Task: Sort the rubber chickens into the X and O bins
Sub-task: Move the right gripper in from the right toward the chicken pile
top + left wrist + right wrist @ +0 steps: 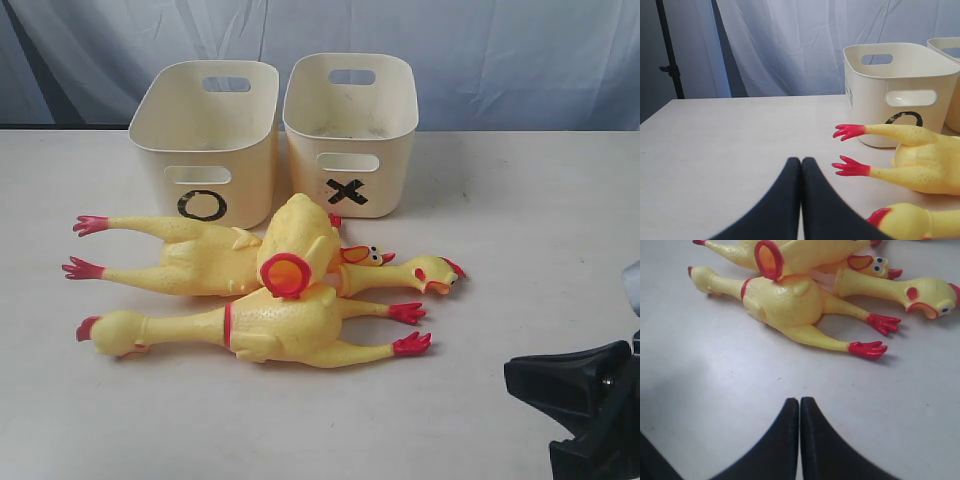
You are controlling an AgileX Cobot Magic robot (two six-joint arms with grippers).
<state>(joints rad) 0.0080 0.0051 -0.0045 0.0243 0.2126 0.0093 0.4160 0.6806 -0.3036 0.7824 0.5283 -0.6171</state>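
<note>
Mid table [520, 250], 3 rubber chickens [270, 290] lie piled, touching, just near-side of the bins. O bin [200, 150] is just left of centre, X bin [350, 140] right beside it. L pincer [800, 162] pressed together, empty. R pincer [799, 402] same, near-right of the pile.

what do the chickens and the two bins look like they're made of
The chickens look like soft moulded rubber or vinyl: shiny yellow skin with small bumps, and one shows a hollow open end. The O bin and X bin look like rigid cream plastic, satin finish, with thin moulded walls and rounded corners. Their marks could be black tape or paint.
</note>
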